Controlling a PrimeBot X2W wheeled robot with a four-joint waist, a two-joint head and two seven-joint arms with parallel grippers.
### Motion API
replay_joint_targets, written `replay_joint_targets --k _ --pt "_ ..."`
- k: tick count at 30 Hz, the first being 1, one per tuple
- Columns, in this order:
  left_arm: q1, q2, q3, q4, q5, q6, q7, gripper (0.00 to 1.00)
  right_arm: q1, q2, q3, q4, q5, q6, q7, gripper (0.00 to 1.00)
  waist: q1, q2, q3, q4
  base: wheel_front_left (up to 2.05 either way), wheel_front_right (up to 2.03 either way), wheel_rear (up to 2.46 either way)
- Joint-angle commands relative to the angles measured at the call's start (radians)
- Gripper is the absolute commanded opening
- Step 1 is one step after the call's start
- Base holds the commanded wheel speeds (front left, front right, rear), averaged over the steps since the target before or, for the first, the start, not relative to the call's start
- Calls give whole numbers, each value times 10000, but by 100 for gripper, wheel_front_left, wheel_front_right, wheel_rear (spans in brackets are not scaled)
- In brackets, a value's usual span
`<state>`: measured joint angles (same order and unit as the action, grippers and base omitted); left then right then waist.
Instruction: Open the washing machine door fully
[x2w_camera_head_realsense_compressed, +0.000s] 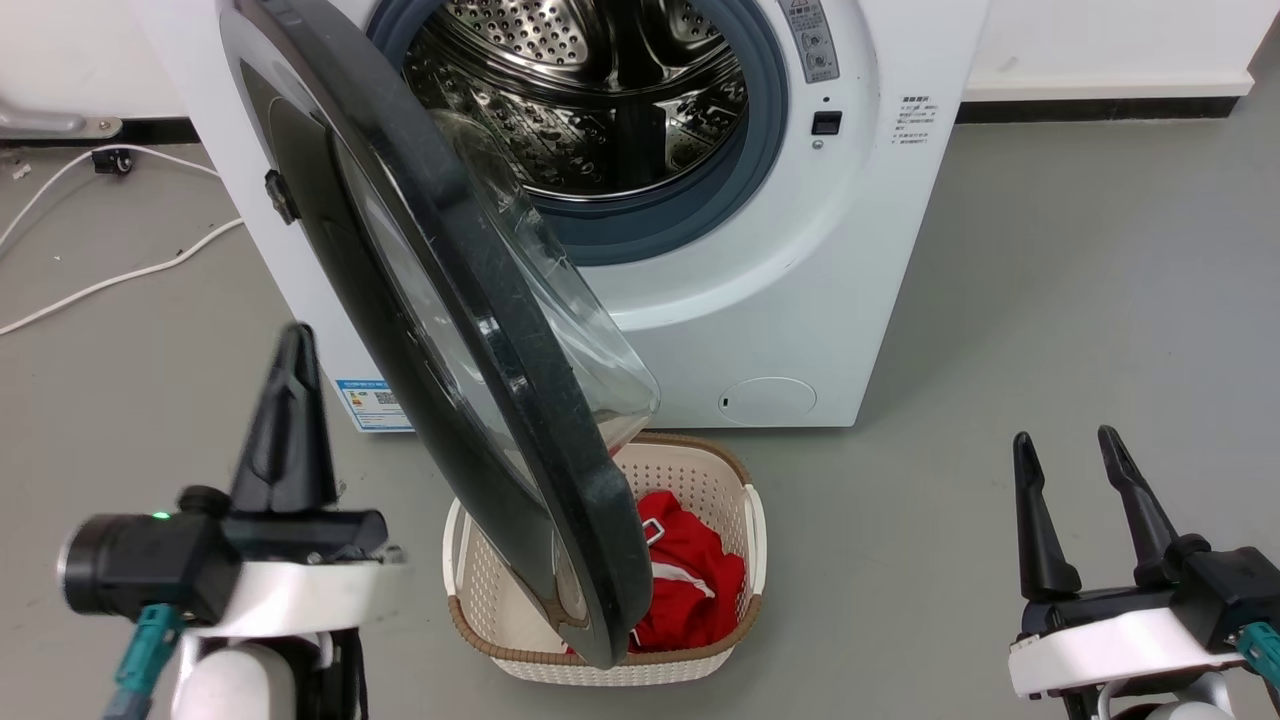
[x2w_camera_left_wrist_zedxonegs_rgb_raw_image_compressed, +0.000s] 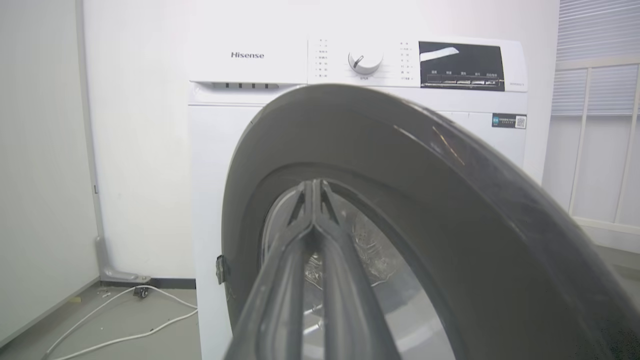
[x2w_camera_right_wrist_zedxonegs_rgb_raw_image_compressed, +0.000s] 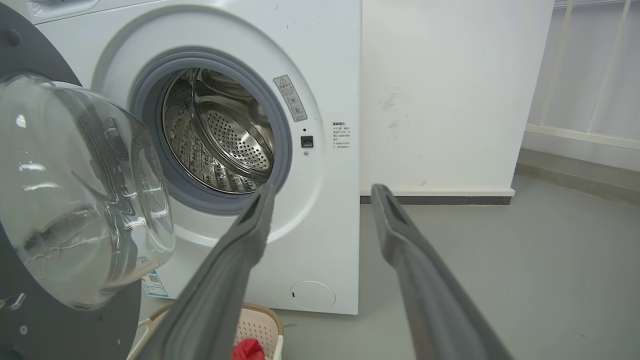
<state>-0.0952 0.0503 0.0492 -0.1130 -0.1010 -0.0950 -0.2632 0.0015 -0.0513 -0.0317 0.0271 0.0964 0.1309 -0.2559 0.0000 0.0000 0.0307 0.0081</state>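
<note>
The big white washing machine (x2w_camera_head_realsense_compressed: 800, 300) has its round black door (x2w_camera_head_realsense_compressed: 500, 350), with a bulging clear glass middle, standing half open above a basket (x2w_camera_head_realsense_compressed: 705, 480). The left fingers (x2w_camera_head_realsense_compressed: 290, 420), pressed together, point at the door's outer side, close by. The right fingers (x2w_camera_head_realsense_compressed: 1040, 530), spread apart, are well away on its glass side.

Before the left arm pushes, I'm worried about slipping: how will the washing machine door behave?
The washing machine door looks rigid, so it should swing, not flex. Its glossy black face may let the shut left gripper slide. The thick glass bowl suggests some weight.
</note>
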Motion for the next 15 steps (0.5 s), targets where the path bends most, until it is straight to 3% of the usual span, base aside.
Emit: replay_joint_targets --k 1,9,15 --pt "-215 -1 76 -633 -40 99 -24 0 51 21 -19 14 36 -3 -18 100 0 0 -9 16 0 0 0" --pt "-852 -1 -39 -3108 44 198 -23 0 -13 21 -15 -8 74 -3 1 100 0 0 53 44 0 0 0" --pt "-1522 -4 -857 -4944 154 -83 -16 0 -108 21 23 77 120 -3 -3 100 0 0 82 -8 0 0 0"
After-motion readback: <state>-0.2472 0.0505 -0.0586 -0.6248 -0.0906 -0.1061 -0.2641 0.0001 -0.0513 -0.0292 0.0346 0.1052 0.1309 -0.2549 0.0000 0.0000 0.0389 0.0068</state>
